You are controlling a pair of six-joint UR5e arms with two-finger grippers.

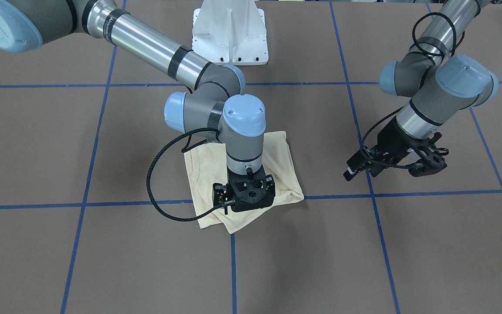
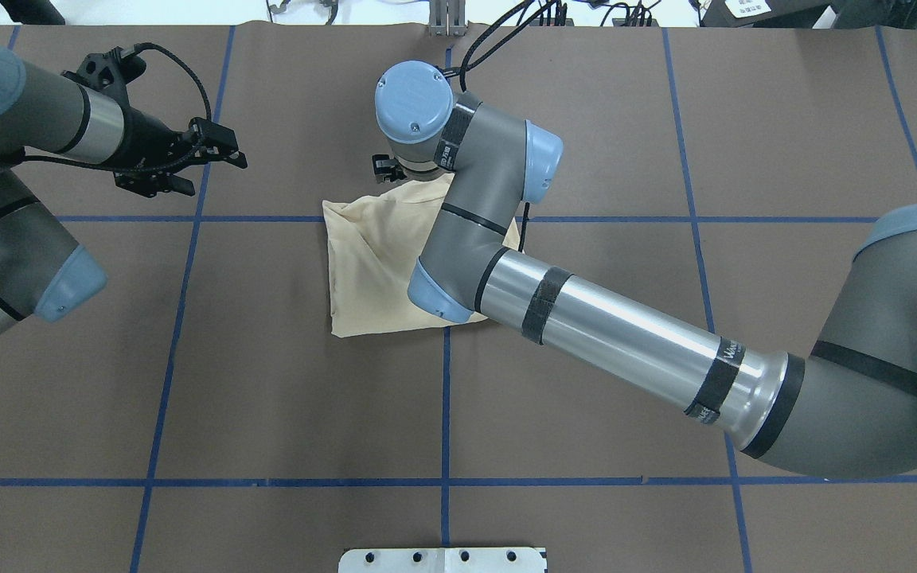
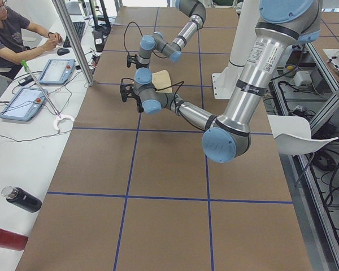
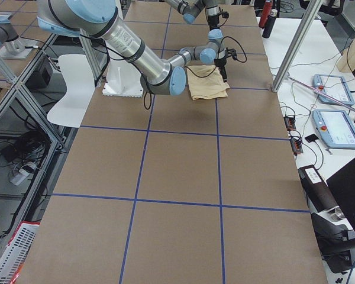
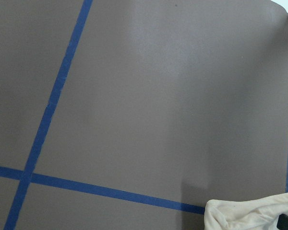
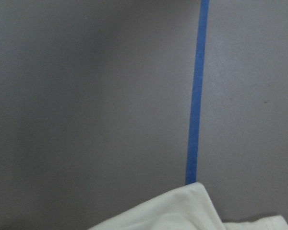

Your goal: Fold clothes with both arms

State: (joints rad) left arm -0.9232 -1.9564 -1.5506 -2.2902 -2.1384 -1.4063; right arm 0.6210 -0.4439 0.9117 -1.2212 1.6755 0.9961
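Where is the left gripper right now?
In the overhead view the left gripper hangs at upper left over a blue tape line, well left of the folded shirt, touching nothing.

Worktop (image 1: 303,261): brown sheet cover, split into big squares by blue tape lines (image 1: 232,270). White metal pedestal (image 1: 230,32) bolted at one long edge, mid-width. Along the opposite edge runs a white side worktop (image 3: 11,164). A person (image 3: 8,34) sits at it, hands resting on it, w/ a mouse (image 3: 62,51) near & a black keyboard (image 3: 79,31) just beyond. Two grey touch-screen pendants (image 3: 56,70) lie flat there, cables trailing. Black bottle (image 3: 21,199) & red bottle (image 3: 5,237) lie on their sides, apart. Slanted aluminium post (image 3: 73,39) stands nr the pendants. White chair (image 3: 299,134) sits beyond the pedestal-side edge, cable tangles on floor (image 3: 327,169) beside it.
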